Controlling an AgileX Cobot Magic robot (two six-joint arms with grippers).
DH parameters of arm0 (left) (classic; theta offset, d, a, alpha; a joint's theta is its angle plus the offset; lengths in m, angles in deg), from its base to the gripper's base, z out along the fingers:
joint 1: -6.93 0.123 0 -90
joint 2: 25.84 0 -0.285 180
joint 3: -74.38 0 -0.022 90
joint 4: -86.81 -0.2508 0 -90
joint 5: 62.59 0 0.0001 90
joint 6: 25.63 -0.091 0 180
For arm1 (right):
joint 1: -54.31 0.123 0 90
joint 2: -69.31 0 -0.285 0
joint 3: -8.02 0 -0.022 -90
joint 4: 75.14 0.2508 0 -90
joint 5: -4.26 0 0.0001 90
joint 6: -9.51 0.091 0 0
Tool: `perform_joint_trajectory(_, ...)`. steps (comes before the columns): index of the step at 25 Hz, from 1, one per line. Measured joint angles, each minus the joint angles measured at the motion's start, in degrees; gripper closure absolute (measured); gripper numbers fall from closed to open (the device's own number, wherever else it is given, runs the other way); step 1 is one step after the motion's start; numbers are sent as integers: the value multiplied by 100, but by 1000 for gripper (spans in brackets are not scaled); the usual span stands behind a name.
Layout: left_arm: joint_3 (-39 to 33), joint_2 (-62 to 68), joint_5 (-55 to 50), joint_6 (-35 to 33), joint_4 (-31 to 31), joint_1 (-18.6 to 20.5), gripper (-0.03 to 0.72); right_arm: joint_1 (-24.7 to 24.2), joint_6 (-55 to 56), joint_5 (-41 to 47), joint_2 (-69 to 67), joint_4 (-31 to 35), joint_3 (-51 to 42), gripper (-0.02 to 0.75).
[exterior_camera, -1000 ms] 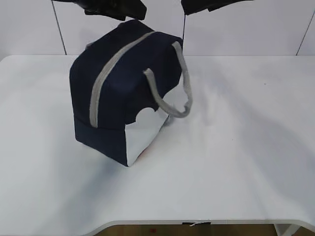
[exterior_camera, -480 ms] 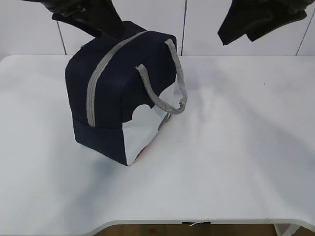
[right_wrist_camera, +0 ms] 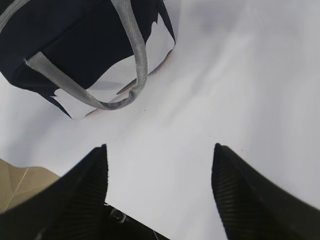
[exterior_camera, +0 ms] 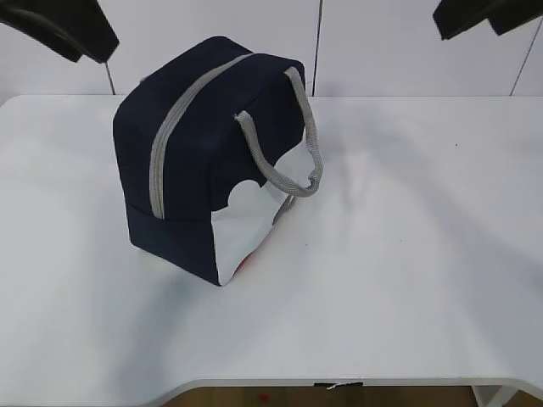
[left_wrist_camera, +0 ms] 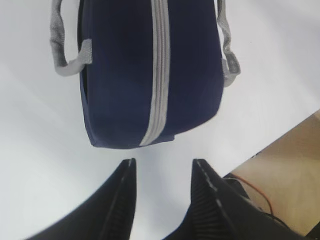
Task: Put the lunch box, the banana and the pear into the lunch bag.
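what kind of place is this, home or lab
Likely a lab test bench: a bare white table, plain white wall panels behind, and one zipped bag as the only thing set out.

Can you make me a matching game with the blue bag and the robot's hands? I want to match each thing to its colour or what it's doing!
Things:
1. lunch bag
2. zipper
3. handle
4. right gripper

Colour or state:
A. grey loop hanging over the bag's side
B. black fingers apart, nothing between them
C. navy blue with a white lower panel
D. grey strip, closed along the bag's top

Pairs: 1-C, 2-D, 3-A, 4-B
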Motion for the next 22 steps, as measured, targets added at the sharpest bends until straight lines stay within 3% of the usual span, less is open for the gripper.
perform_joint_trajectory(6, -698, -1028, -21, 263, -12, 0, 412, 0, 9, 22, 979, -303, -764, 223)
perform_joint_trajectory(12, -1971, -2306, -30, 271, -65, 0, 412, 0, 122, 43, 1922, -385, -1813, 223)
perform_joint_trajectory(22, -3920, -4707, -51, 312, -802, 0, 412, 0, 371, 50, 3843, -445, -3289, 223)
